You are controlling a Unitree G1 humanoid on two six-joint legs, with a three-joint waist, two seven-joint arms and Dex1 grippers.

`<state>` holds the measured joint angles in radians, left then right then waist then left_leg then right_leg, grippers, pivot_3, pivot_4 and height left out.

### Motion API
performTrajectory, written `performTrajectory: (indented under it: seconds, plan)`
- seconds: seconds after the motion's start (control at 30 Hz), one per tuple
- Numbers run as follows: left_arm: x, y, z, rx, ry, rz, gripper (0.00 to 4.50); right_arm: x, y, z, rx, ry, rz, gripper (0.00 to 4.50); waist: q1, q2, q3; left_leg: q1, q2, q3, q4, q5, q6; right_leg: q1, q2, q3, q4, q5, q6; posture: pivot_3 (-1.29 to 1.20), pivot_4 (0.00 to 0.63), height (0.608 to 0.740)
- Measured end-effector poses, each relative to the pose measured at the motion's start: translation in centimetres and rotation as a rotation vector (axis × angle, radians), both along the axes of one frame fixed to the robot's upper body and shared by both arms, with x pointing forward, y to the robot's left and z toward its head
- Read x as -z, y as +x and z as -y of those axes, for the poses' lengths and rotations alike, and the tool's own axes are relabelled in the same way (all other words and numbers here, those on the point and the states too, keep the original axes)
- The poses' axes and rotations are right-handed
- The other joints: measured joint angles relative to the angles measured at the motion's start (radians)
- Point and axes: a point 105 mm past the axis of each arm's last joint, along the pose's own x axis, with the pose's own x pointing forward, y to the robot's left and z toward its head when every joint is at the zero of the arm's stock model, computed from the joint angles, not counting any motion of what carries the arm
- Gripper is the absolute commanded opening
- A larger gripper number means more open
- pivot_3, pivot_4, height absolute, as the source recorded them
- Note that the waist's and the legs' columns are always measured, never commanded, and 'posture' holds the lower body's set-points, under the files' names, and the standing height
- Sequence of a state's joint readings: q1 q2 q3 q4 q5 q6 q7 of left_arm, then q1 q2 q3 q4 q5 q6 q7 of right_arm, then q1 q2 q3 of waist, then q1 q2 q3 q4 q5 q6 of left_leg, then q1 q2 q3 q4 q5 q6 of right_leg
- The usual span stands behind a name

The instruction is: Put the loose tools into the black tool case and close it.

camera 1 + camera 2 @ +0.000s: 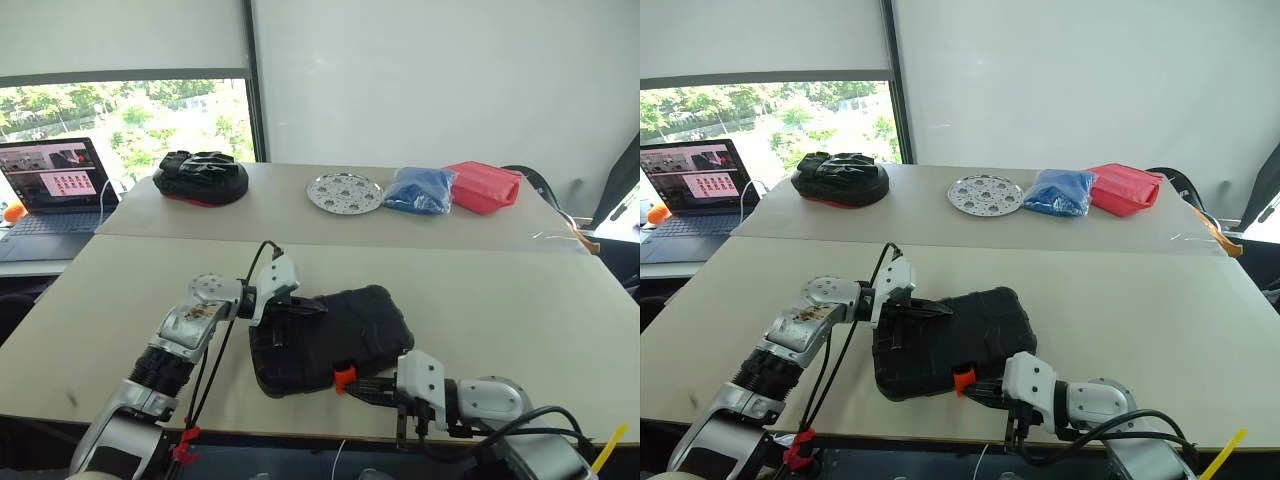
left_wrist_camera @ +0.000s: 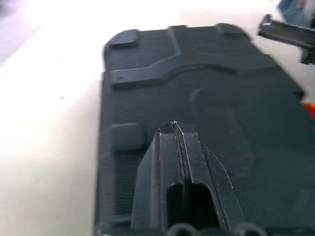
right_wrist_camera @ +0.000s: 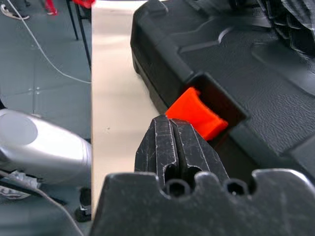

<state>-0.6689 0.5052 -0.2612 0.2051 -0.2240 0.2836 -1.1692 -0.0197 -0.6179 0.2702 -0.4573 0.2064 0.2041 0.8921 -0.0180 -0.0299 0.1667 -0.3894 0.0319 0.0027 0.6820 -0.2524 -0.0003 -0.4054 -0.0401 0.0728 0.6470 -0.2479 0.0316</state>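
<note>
Nearest the camera, at about five o'clock in the head views, the right gripper has its two fingers pressed flat together, empty, with the tips right at the small orange latch on the near edge of the black tool case; the wrist view cannot settle whether they touch it. At about nine o'clock of the case, the left gripper is likewise closed on nothing, its fingers lying over the lid's left end. The case rests shut on the near table, slightly skewed, with no loose tools visible around it. Judging by its moulded ribbed shell, it should be stiff and hold its shape under pressure, fairly weighty if the tools are inside, and its textured plastic is not very slippery. The latch looks like the only small moving part, best pushed squarely with closed fingertips while the other hand steadies the lid. Farther off, at twelve o'clock, the back table carries a black lumpy bag, a perforated round plate, a blue bag and a red container; a laptop sits at ten o'clock. No brand, label or writing is readable anywhere.
</note>
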Motion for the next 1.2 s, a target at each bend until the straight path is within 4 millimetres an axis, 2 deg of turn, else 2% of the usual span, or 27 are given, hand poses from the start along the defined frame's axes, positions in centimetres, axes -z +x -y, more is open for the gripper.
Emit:
performTrajectory:
  seconds: [0.2,0.67,0.9,1.2]
  plan:
    - [0.5,0.0,0.1,-0.017,0.026,-0.004,0.04,0.9,0.2,-0.4,0.010,-0.018,-0.012,0.00,-0.002,0.000,-0.001,0.004,0.000,0.000,0.000,0.000,0.000,0.003,0.000,0.000,0.001,-0.003,0.006,0.00,0.150,0.740]
    - [0.8,0.1,-0.1,-0.046,0.059,-0.025,0.04,1.6,0.9,-1.0,0.044,0.008,-0.028,0.00,-0.010,0.001,-0.002,0.007,0.000,-0.001,0.000,0.000,0.000,0.005,0.001,0.001,0.001,-0.003,0.005,0.00,0.150,0.740]
    - [1.3,0.0,-0.8,-0.084,0.118,-0.086,0.04,2.0,1.8,-1.3,0.095,0.009,-0.017,0.00,-0.023,0.000,-0.003,0.021,0.001,-0.001,-0.002,0.000,0.000,0.017,0.002,0.001,0.000,-0.005,0.005,0.00,0.150,0.740]
    - [1.5,0.1,-1.2,-0.100,0.133,-0.080,0.04,2.4,2.4,-1.4,0.138,0.011,-0.012,0.00,-0.027,-0.001,-0.010,0.022,0.001,-0.002,-0.003,0.000,0.000,0.017,0.003,0.001,0.001,-0.005,0.004,0.00,0.150,0.740]
